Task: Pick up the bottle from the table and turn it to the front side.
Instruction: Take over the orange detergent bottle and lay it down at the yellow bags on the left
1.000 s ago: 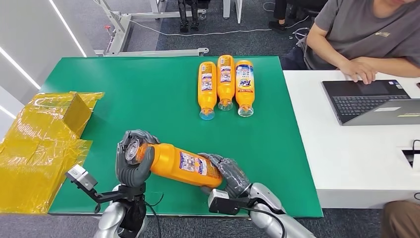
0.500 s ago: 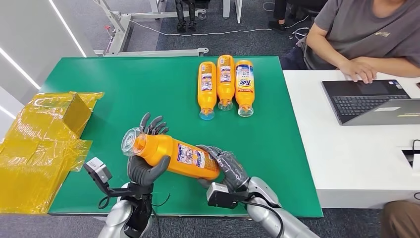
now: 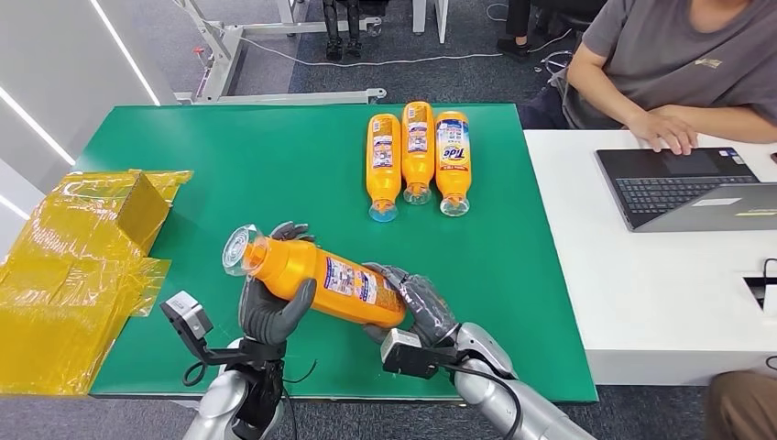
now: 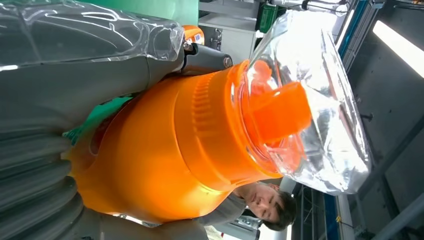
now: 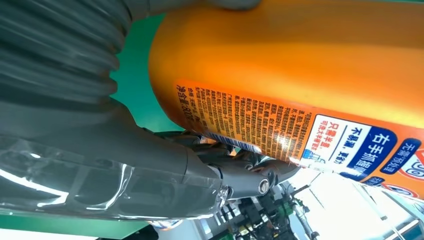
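Above green table (image 3: 275, 165) | orange bottle (image 3: 321, 282), clear cap, back label up? | L hand (image 3: 271, 307) + R hand (image 3: 417, 307) both gripping it

From my remote seat I saw the orange plastic detergent bottle (image 3: 316, 280) lying slantwise above the green table (image 3: 229, 165) between both hands, left hand (image 3: 272, 310) near its cap, right hand (image 3: 417, 307) at its base, three orange bottles (image 3: 417, 156) lying behind.
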You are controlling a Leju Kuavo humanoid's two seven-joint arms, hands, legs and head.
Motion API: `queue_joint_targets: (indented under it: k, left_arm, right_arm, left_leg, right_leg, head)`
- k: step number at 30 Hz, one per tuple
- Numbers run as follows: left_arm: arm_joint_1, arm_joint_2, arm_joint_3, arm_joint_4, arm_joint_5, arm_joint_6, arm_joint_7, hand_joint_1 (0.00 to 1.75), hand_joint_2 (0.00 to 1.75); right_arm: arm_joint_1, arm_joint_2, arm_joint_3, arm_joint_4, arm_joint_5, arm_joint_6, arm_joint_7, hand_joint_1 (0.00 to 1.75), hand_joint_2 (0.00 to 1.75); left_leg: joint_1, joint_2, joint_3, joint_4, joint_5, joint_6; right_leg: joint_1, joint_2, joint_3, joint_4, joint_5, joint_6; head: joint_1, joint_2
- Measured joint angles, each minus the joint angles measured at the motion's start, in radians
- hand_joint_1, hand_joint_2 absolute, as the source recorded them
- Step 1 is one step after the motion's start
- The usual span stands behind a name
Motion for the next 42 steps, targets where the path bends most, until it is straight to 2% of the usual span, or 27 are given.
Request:
queue_joint_targets:
  k: [8, 9, 13, 14, 20, 26, 31, 35, 42]
  left_arm:
    - [0.001, 0.0, 0.011, 0.0, -0.01, -0.012, 0.0, 1.75, 1.75]
    - [0.001, 0.0, 0.013, 0.0, -0.011, -0.014, 0.0, 1.75, 1.75]
    - [0.005, -0.001, 0.018, 0.0, -0.013, -0.017, 0.0, 1.75, 1.75]
    - [0.006, -0.001, 0.018, 0.0, -0.013, -0.017, 0.0, 1.75, 1.75]
    - [0.012, -0.002, 0.018, 0.0, -0.014, -0.001, 0.0, 1.75, 1.75]
    - [0.011, 0.001, 0.018, 0.0, -0.033, 0.054, 0.0, 1.75, 1.75]
    - [0.01, 0.019, 0.018, 0.0, -0.132, 0.121, 0.001, 1.75, 1.75]
    - [0.011, 0.066, 0.02, -0.018, -0.371, 0.2, 0.064, 1.75, 1.75]
    - [0.021, 0.188, 0.065, -0.108, -0.724, 0.171, 0.248, 1.75, 1.75]
  right_arm:
    - [0.001, 0.0, 0.006, 0.0, 0.006, 0.005, 0.001, 1.75, 1.75]
    - [0.001, 0.0, 0.007, 0.0, 0.008, 0.005, 0.003, 1.68, 1.75]
    - [0.002, 0.0, 0.009, 0.0, 0.016, 0.003, 0.01, 0.06, 1.75]
    - [0.002, 0.0, 0.009, 0.0, 0.017, 0.002, 0.012, 0.0, 1.75]
    - [0.012, 0.0, 0.011, -0.014, 0.006, -0.041, 0.013, 0.0, 1.75]
    - [0.038, 0.0, 0.003, -0.066, -0.061, -0.127, -0.042, 0.0, 1.75]
    - [0.064, 0.0, -0.001, -0.118, -0.106, -0.174, -0.073, 0.0, 1.75]
    - [0.107, 0.0, -0.006, -0.172, -0.121, -0.213, -0.085, 0.0, 1.75]
    - [0.194, -0.007, -0.051, -0.303, -0.136, -0.264, -0.08, 0.0, 1.75]
  left_leg:
    - [0.0, 0.0, 0.0, 0.0, 0.0, 0.0]
    - [0.0, 0.0, 0.0, 0.0, 0.0, 0.0]
    - [0.0, 0.0, 0.0, 0.0, 0.0, 0.0]
    - [0.0, 0.0, 0.0, 0.0, 0.0, 0.0]
    - [0.0, 0.0, 0.0, 0.0, 0.0, 0.0]
    - [0.0, 0.0, 0.0, 0.0, 0.0, 0.0]
    - [0.0, 0.0, 0.0, 0.0, 0.0, 0.0]
    - [0.0, 0.0, 0.0, 0.0, 0.0, 0.0]
    - [0.0, 0.001, 0.001, -0.001, 0.0, 0.0]
  right_leg:
    - [0.0, 0.0, 0.0, 0.0, 0.0, 0.0]
    - [0.0, 0.0, 0.0, 0.0, 0.0, 0.0]
    - [0.0, 0.0, 0.0, 0.0, 0.0, 0.0]
    - [0.0, 0.0, 0.0, 0.0, 0.0, 0.0]
    - [0.0, 0.0, 0.0, 0.0, 0.0, 0.0]
    - [0.0, 0.0, 0.0, 0.0, 0.0, 0.0]
    - [0.0, 0.0, 0.0, 0.0, 0.0, 0.0]
    - [0.0, 0.0, 0.0, 0.0, 0.0, 0.0]
    - [0.0, 0.001, 0.0, 0.0, -0.001, -0.001]
  head:
    - [0.0, 0.0]
    - [0.0, 0.0]
    - [0.0, 0.0]
    - [0.0, 0.0]
    - [0.0, 0.0]
    - [0.0, 0.0]
    - [0.0, 0.0]
    - [0.0, 0.0]
    - [0.0, 0.0]
